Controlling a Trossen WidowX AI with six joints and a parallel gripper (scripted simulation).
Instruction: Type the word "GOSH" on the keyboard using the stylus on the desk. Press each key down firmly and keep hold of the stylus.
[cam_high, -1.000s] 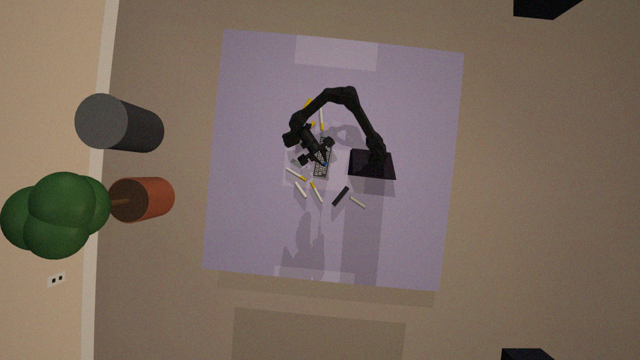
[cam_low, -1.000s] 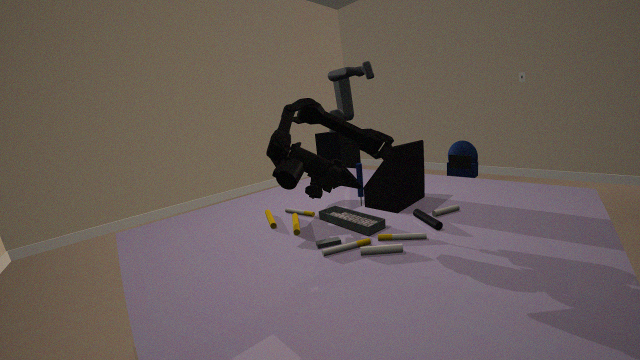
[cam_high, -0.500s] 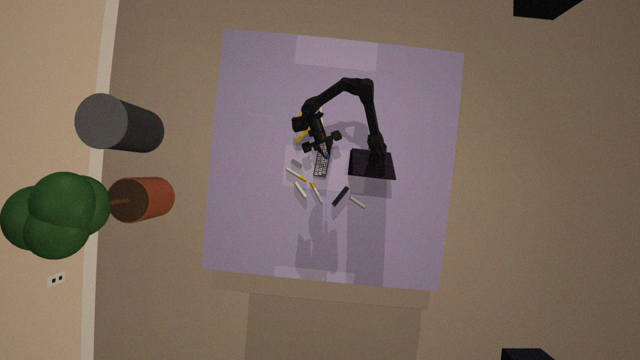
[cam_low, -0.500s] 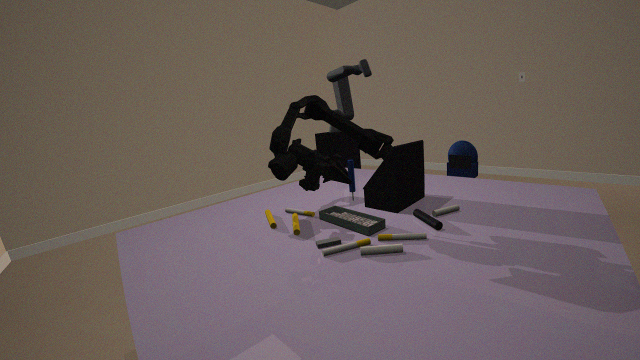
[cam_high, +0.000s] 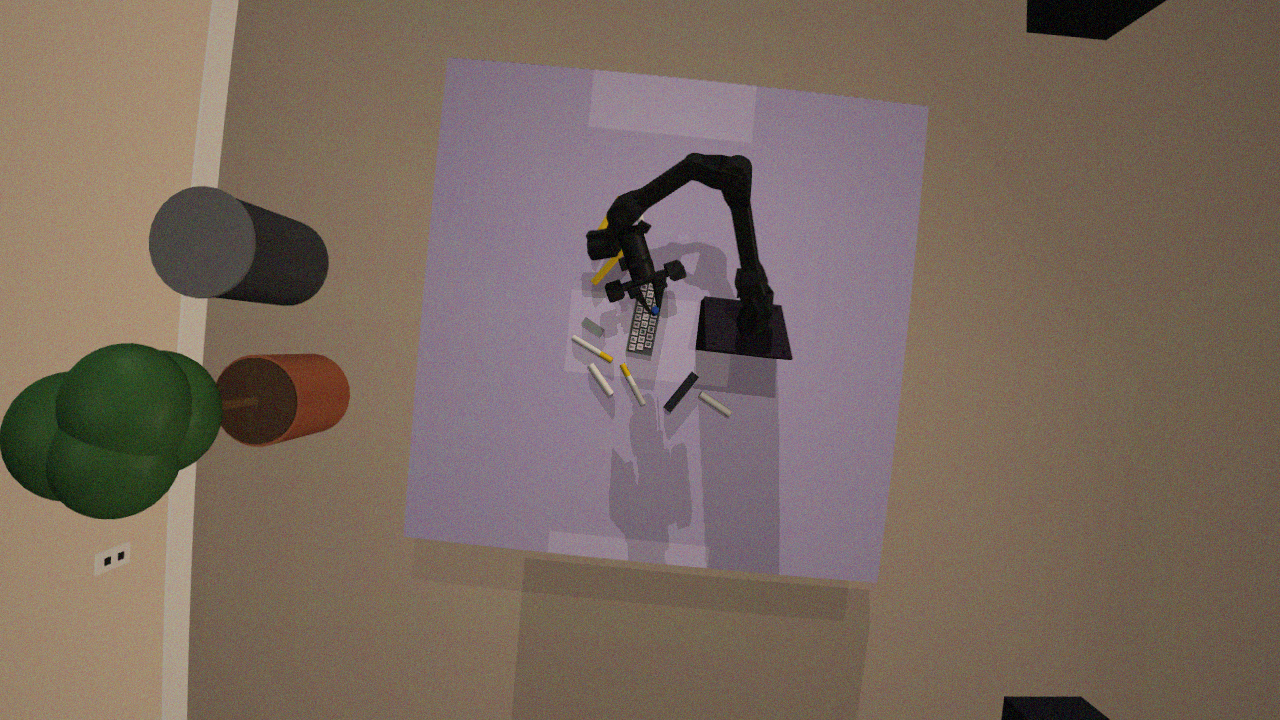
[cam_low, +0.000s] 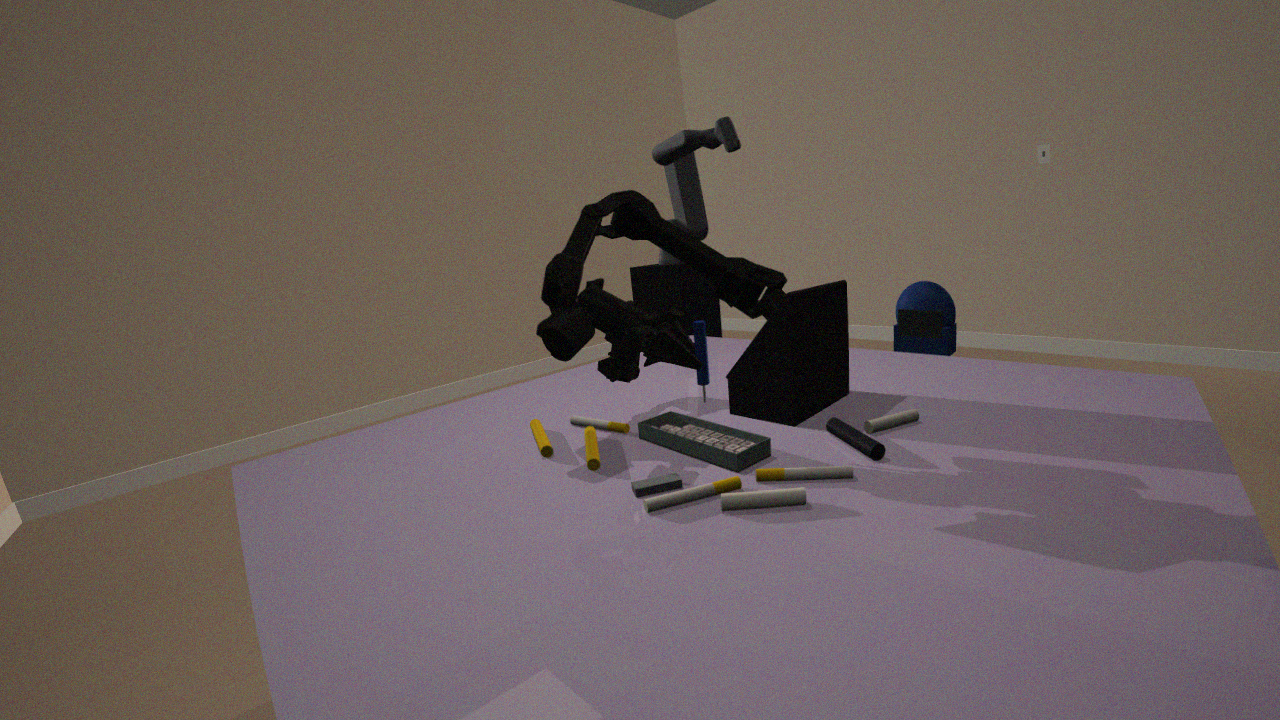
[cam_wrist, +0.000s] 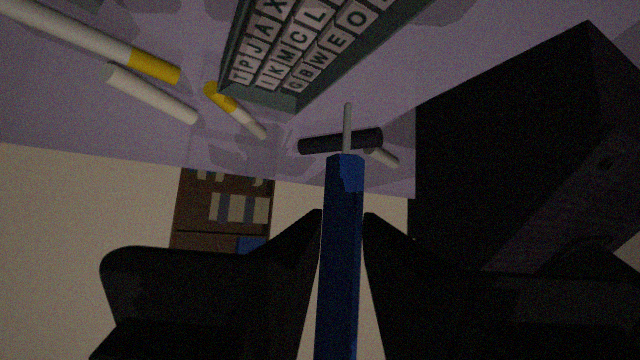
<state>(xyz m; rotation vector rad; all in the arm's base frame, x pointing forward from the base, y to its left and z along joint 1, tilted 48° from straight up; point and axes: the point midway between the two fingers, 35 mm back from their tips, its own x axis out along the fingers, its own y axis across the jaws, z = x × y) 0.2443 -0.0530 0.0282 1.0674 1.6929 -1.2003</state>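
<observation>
My gripper (cam_high: 656, 302) (cam_low: 697, 360) (cam_wrist: 342, 220) is shut on the blue stylus (cam_high: 655, 309) (cam_low: 701, 353) (cam_wrist: 342, 260). The stylus is nearly upright in the exterior view, with its thin grey tip (cam_low: 704, 394) (cam_wrist: 347, 122) pointing down, above the level of the keys and touching nothing. The keyboard (cam_high: 640, 352) (cam_low: 684, 446) (cam_wrist: 272, 100) is a dark grey-green tray with white letter keys. In the wrist view the G key (cam_wrist: 296, 85) is at the tray's near end and the O key (cam_wrist: 356, 20) is farther up the same row. The H and S keys cannot be made out.
A black cylinder (cam_high: 680, 392) (cam_low: 854, 438) (cam_wrist: 312, 145) and a yellow-and-white stick (cam_high: 633, 386) (cam_low: 814, 473) (cam_wrist: 226, 102) lie beyond the keyboard's near end. A grey block (cam_high: 592, 326) (cam_low: 656, 484) and several other sticks lie around it. The arm's black base (cam_high: 729, 335) (cam_low: 792, 358) stands beside it.
</observation>
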